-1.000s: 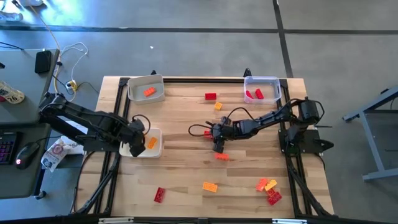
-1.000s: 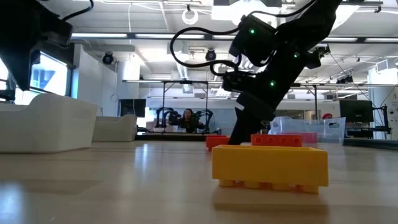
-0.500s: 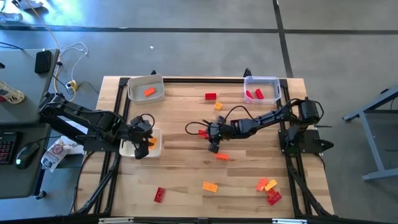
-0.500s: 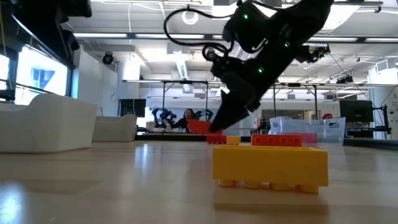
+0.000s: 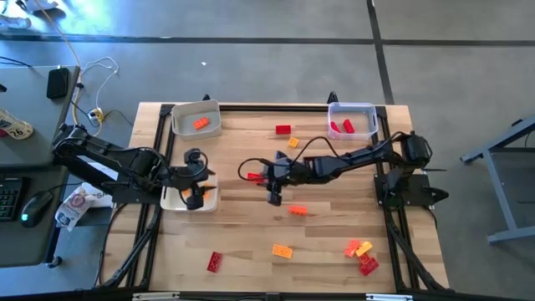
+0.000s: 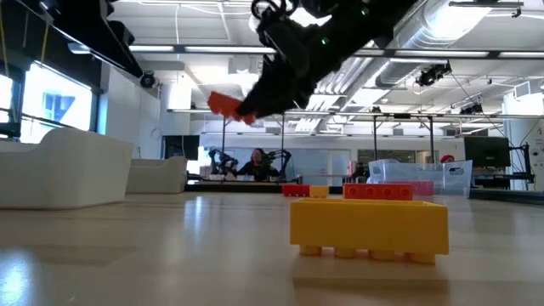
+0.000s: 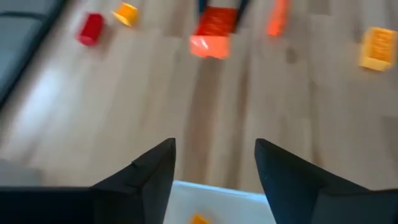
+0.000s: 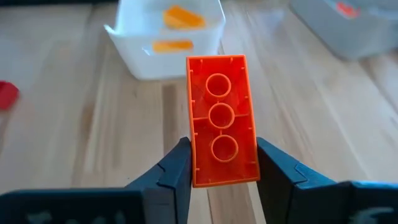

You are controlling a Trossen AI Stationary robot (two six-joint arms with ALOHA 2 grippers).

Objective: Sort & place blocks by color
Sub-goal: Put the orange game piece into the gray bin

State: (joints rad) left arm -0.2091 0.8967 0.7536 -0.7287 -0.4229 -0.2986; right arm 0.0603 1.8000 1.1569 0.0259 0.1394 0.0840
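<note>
My right gripper (image 5: 261, 176) is over the middle of the table, shut on an orange block (image 8: 222, 127), well above the wood in the low view (image 6: 225, 104). My left gripper (image 7: 214, 168) hangs open and empty over the near left white tray (image 5: 171, 199), which holds yellow-orange pieces (image 8: 173, 45). Another orange block (image 5: 201, 124) lies in the far left tray. Red blocks (image 5: 341, 127) lie in the clear tray at the far right. Loose blocks rest flat on the table: orange (image 5: 298, 211), yellow-orange (image 5: 282, 250), red (image 5: 215, 262). My right gripper pinches the orange block's two long sides (image 8: 199, 168) between its two fingers (image 8: 177, 165), near one end. The fingers slant down toward the table's left and lie along the block. The block juts out ahead of them, hollow underside toward the wrist camera, lifted clear of the table.
A red block (image 5: 283, 130) and a yellow-orange one (image 5: 293, 142) lie at the far middle. A cluster of red and yellow-orange blocks (image 5: 359, 255) sits near right. A yellow block (image 6: 370, 225) fills the low view's foreground. A person (image 6: 257, 163) sits far behind the table.
My right gripper has lifted the orange block clear of the table and carried it up and toward the table's left edge. My left gripper has risen a little out of the near left tray and tipped from pointing down to slanting forward.
</note>
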